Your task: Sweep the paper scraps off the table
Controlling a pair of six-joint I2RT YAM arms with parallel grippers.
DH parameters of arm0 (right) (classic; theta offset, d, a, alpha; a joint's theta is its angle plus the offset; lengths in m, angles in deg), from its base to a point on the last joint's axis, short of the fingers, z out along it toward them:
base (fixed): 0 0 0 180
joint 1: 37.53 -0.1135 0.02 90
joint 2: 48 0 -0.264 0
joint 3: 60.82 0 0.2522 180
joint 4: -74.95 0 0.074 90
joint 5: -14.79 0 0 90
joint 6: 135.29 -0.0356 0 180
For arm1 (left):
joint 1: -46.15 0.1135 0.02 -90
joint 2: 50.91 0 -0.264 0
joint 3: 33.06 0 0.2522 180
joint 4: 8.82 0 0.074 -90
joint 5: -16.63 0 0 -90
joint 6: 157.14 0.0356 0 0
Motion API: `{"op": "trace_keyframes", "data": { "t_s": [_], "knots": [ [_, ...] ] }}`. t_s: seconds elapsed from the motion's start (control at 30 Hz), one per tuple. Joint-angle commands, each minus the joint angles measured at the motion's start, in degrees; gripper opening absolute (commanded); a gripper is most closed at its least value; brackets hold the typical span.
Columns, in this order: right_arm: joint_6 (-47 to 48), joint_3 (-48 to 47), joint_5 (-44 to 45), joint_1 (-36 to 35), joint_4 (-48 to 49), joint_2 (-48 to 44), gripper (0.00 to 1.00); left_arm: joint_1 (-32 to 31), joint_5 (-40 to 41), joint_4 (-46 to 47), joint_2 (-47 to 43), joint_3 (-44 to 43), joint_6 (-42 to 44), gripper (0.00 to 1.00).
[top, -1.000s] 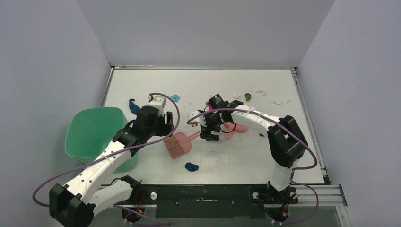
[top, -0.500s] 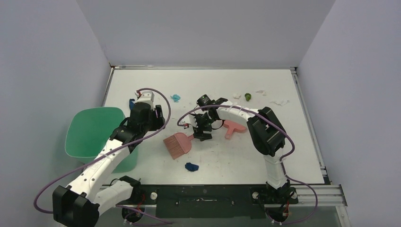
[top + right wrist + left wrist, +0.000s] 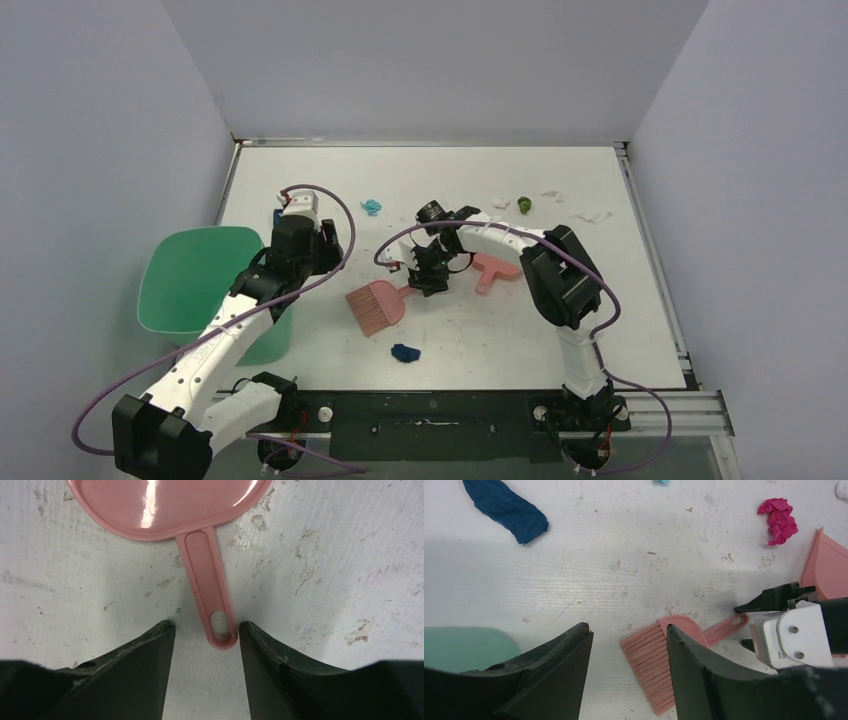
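Paper scraps lie across the white table (image 3: 600, 300): a dark blue one (image 3: 405, 352) at the front, a teal one (image 3: 372, 207), a green one (image 3: 524, 204) and white ones (image 3: 595, 215) at the back. The left wrist view shows a dark blue strip (image 3: 506, 510) and a magenta wad (image 3: 779, 520). My left gripper (image 3: 318, 243) is open and empty, held above the table left of the pink brush (image 3: 378, 303). My right gripper (image 3: 206, 630) is open, low at the table, with the end of the brush handle (image 3: 210, 590) between its fingertips, not clamped.
The pink dustpan (image 3: 492, 268) lies right of my right gripper (image 3: 428, 278). A mint-green bin (image 3: 200, 280) stands off the table's left edge. The brush bristles (image 3: 659, 670) point left and slightly toward the front.
My left arm has drawn back to the left, away from the brush. My right gripper has moved down to the end of the brush handle.
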Motion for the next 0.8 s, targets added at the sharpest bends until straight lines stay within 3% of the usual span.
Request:
{"op": "trace_keyframes", "data": {
  "t_s": [0.0, 0.07, 0.2, 0.27, 0.5, 0.77],
  "knots": [
    [-4.33, 1.59, -0.13, -0.53, 2.89, -0.08, 0.51, 0.35, -0.14, 2.38, -0.34, -0.85, -0.6, 0.54],
    [-6.69, 5.02, 0.51, -0.53, 5.97, -2.31, 0.5, 0.4, -0.22, 2.43, -0.41, -0.75, -0.64, 0.54],
    [-7.79, 9.58, 1.4, -0.53, 8.16, -5.72, 0.28, 0.36, -1.13, 2.79, -0.08, -0.65, -0.56, 0.54],
    [-7.71, 11.89, 1.66, -0.53, 8.4, -7.95, 0.23, 0.4, -2.25, 2.96, 0.77, -0.76, -0.38, 0.54],
    [-7.41, 20.01, 2.68, 0.09, 9.51, -18.6, 0.15, 0.61, -5.38, 2.84, 4.09, -1.81, -0.55, 0.59],
    [-9.28, 22.95, -3.58, 4.42, 7.59, -26.34, 0.06, 0.64, -17.79, 7.07, 7.14, -0.84, 0.26, 0.63]
  ]
}}
